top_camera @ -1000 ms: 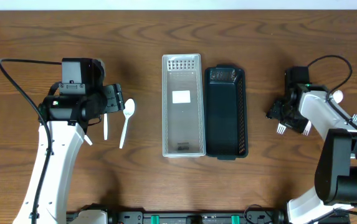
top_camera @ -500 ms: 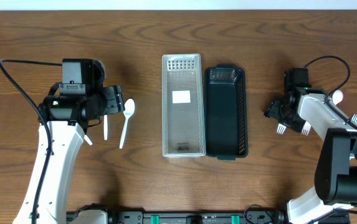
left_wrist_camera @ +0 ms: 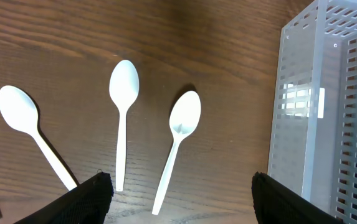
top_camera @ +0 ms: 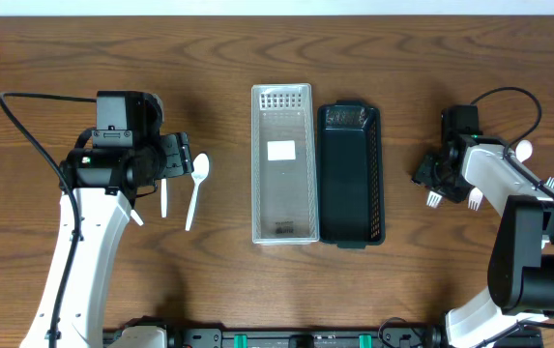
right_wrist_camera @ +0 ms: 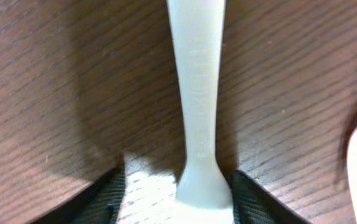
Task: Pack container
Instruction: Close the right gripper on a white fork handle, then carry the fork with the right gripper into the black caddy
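Overhead shows the right gripper [top_camera: 434, 188] low over a white plastic fork [top_camera: 435, 200] at the right of the frame. It is well apart from the clear slotted bin [top_camera: 282, 164] and the black bin [top_camera: 350, 174] at centre. Right wrist view adds what overhead hides: the jaws stand apart astride the fork's handle, with a bright gap on one side, so nothing is clamped. Light, thin, smooth and slightly bendy, the fork probably wants a pinch across its stiffer handle, not the tines. Left gripper [left_wrist_camera: 181, 193] gapes wide and empty above three white plastic spoons [left_wrist_camera: 123, 118] lying beside the clear bin.
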You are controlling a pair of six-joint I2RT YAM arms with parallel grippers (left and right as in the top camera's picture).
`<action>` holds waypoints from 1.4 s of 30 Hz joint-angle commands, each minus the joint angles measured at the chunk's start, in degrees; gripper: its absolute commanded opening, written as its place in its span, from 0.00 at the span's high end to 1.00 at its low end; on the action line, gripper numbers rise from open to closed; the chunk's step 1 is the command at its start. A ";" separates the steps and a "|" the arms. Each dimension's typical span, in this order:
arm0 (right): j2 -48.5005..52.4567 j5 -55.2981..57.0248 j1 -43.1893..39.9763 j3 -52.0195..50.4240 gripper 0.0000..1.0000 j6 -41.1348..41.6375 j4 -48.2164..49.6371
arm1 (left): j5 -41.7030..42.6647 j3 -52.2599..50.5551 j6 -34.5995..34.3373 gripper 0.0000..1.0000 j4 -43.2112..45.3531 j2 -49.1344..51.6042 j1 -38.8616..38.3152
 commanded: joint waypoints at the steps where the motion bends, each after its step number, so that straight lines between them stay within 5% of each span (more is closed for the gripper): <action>1: 2.36 0.61 -0.39 -0.68 0.55 -0.35 -0.70 | -0.66 0.98 0.33 0.26 -0.17 0.04 -0.20; 19: 1.53 0.87 -0.37 1.20 0.91 -1.46 -1.46 | -0.66 0.98 0.33 0.26 -0.17 0.04 -0.20; 32: -11.23 0.63 12.81 22.69 0.91 -8.98 -16.11 | -0.66 0.98 0.33 0.26 -0.15 0.04 -0.20; 42: -9.81 0.66 26.47 21.24 0.90 -4.70 -18.93 | -0.66 0.98 0.33 0.26 -0.17 0.04 -0.20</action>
